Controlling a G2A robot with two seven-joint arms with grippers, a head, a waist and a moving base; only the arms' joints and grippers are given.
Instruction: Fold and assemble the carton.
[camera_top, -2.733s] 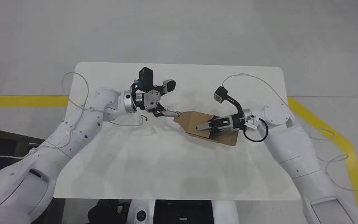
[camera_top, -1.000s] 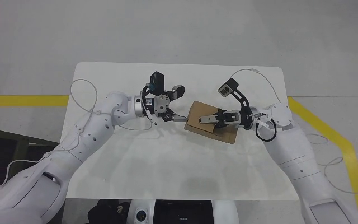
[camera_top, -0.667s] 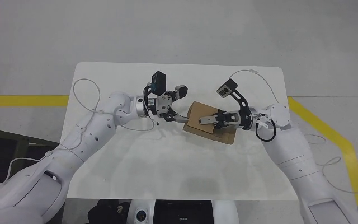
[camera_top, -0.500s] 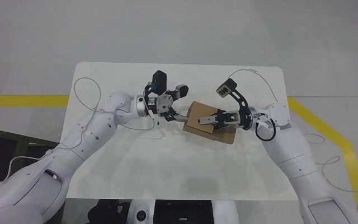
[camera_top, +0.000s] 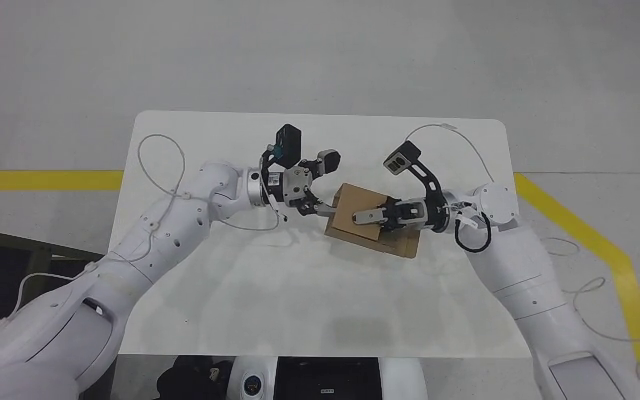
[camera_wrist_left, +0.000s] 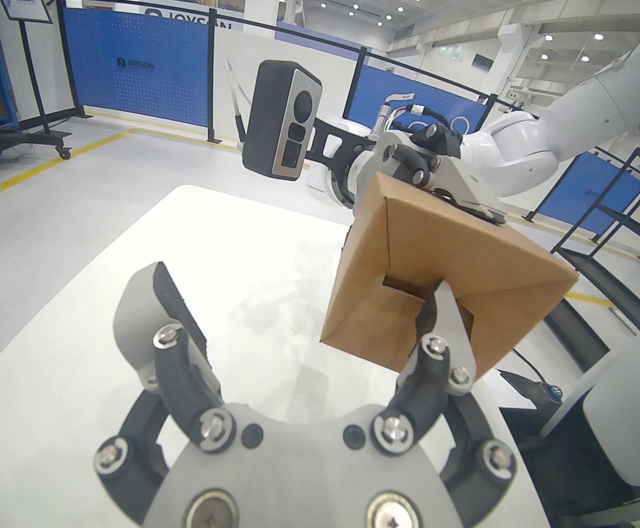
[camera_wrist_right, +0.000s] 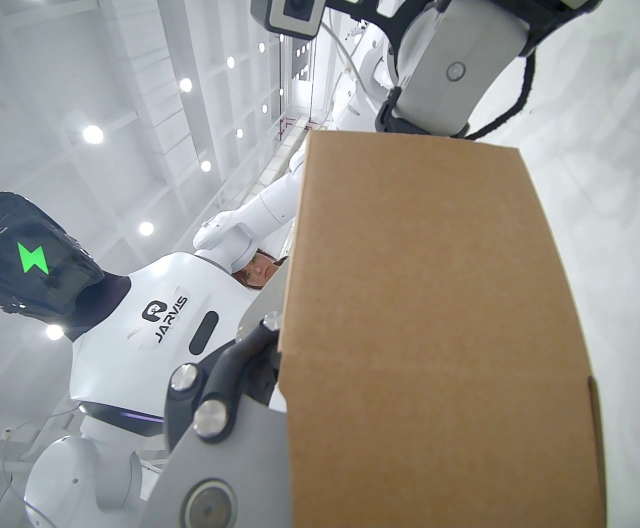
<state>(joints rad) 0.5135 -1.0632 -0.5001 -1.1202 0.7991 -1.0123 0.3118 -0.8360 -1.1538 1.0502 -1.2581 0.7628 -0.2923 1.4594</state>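
Carton (camera_top: 350, 205) hangs above the middle of the bench (camera_top: 300, 300), my right tool (camera_top: 385, 215) clamped on its upper wall. Its long axis runs arm to arm, and the folded end face is turned straight at my left tool (camera_wrist_left: 300, 282), whose jaws stand wide apart. One fingertip (camera_wrist_left: 442, 310) sits at the slot in that face, the other well clear to the side. I judge the next push goes along that axis.
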